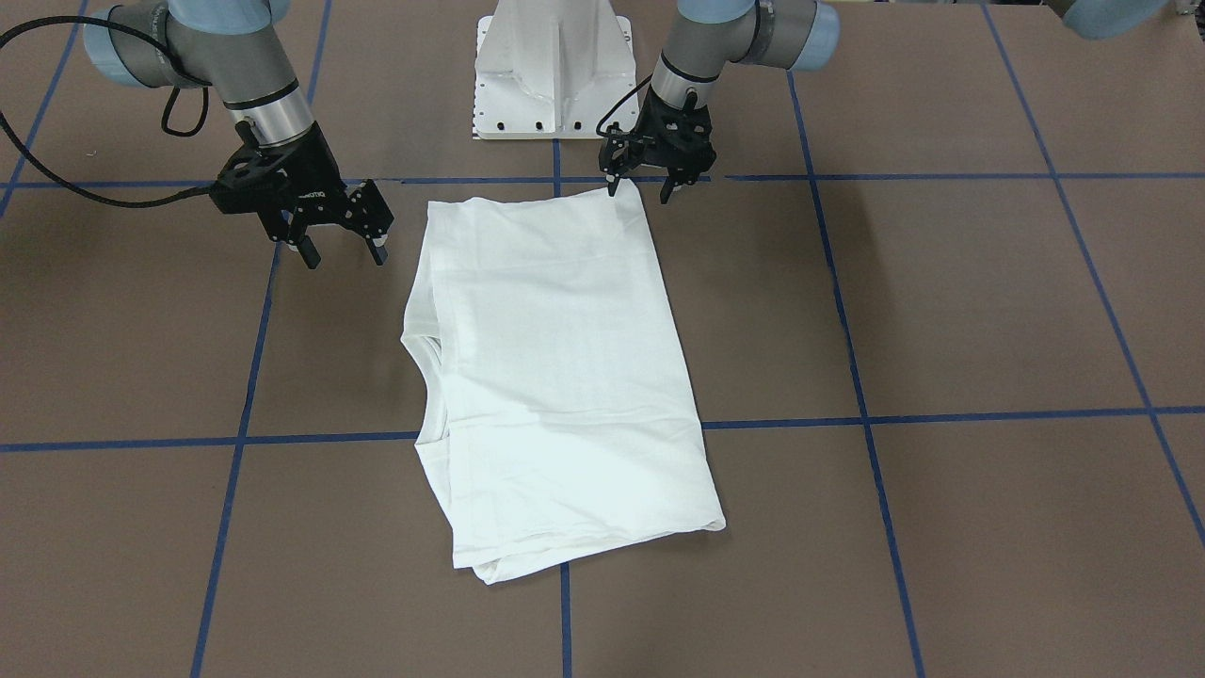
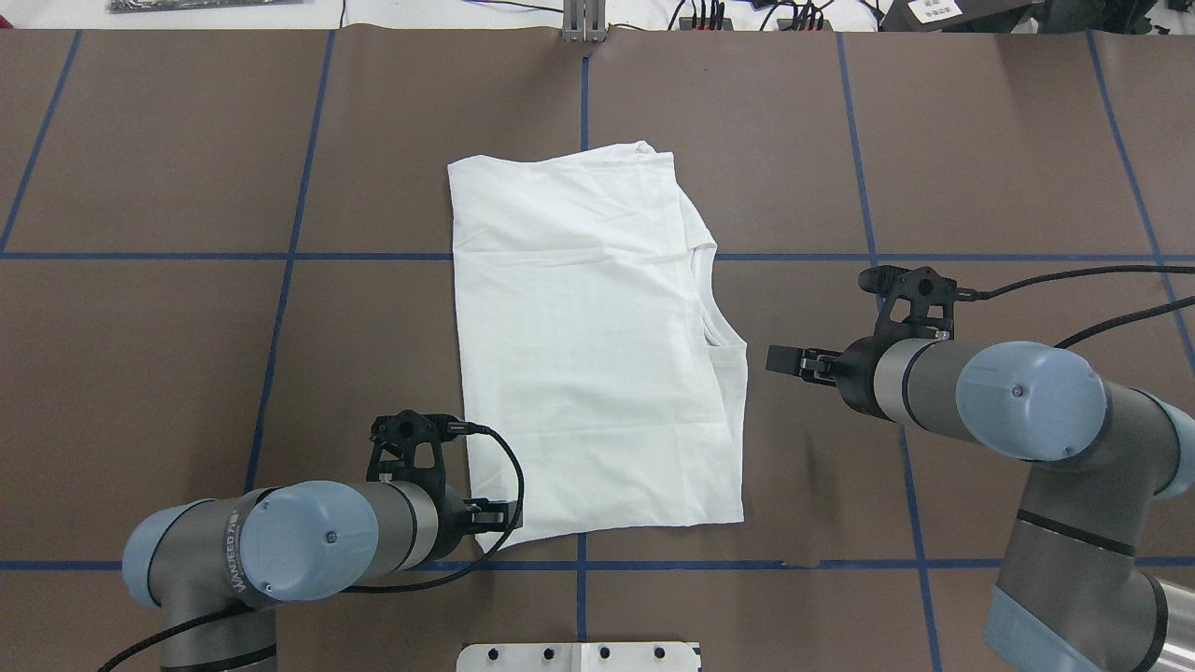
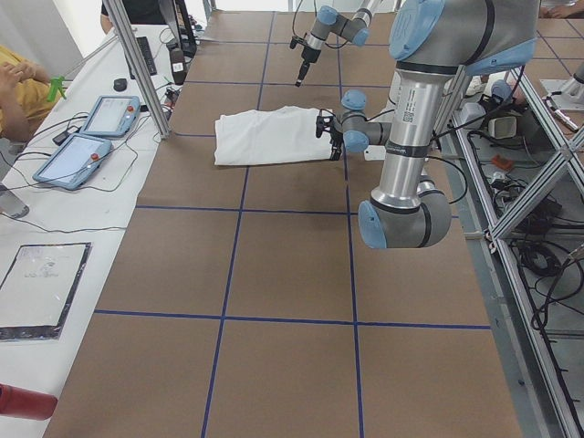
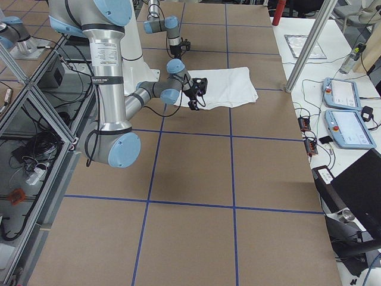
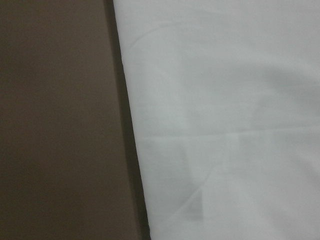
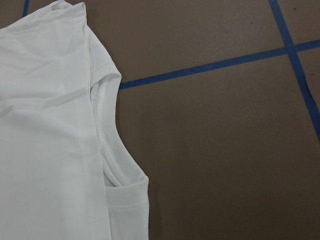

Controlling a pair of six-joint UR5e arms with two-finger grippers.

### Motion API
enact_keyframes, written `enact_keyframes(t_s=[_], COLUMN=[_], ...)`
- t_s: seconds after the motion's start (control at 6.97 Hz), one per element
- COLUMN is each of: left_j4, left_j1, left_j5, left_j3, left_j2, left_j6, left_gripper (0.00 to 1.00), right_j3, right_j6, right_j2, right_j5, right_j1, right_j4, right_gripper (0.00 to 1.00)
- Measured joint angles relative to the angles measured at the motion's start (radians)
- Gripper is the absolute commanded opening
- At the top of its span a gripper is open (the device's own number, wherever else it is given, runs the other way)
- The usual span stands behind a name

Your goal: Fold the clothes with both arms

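The white T-shirt (image 1: 565,377) lies folded into a rectangle in the middle of the brown table (image 1: 941,301), its collar (image 6: 104,150) on its right edge. The left gripper (image 1: 640,190) stands at the shirt's near left corner, jaws spread, clasping nothing. The right gripper (image 1: 344,252) hovers just right of the shirt, jaws wide and empty.

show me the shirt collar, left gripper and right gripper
shirt collar (image 6: 104,150): right wrist view, on the ribbed neckline band
left gripper (image 1: 640,191): front-facing view, midway between fingertips
right gripper (image 1: 344,254): front-facing view, midway between fingertips
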Motion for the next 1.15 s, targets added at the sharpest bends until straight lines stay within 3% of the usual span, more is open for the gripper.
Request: enact_keyframes(t_s=[0.43,0.72,1.15], left_j4=[0.006,0.007,0.006], left_j1=[0.011,0.018,0.023], left_j5=[0.004,0.004,0.004], left_j3=[0.008,0.010,0.016], left_j2=[-0.003,-0.005,-0.013], left_j6=[-0.002,-0.002,-0.002], left_gripper=[0.71,0.60,0.55], right_j3=[-0.001,-0.002,-0.003], right_j6=[0.000,0.000,0.000], right_j2=[0.001,0.001,0.001], right_j5=[0.000,-0.001,-0.004], right_j1=[-0.001,-0.001,-0.002], right_j4=[0.000,0.000,0.000], right_gripper=[1.00,1.00,1.00])
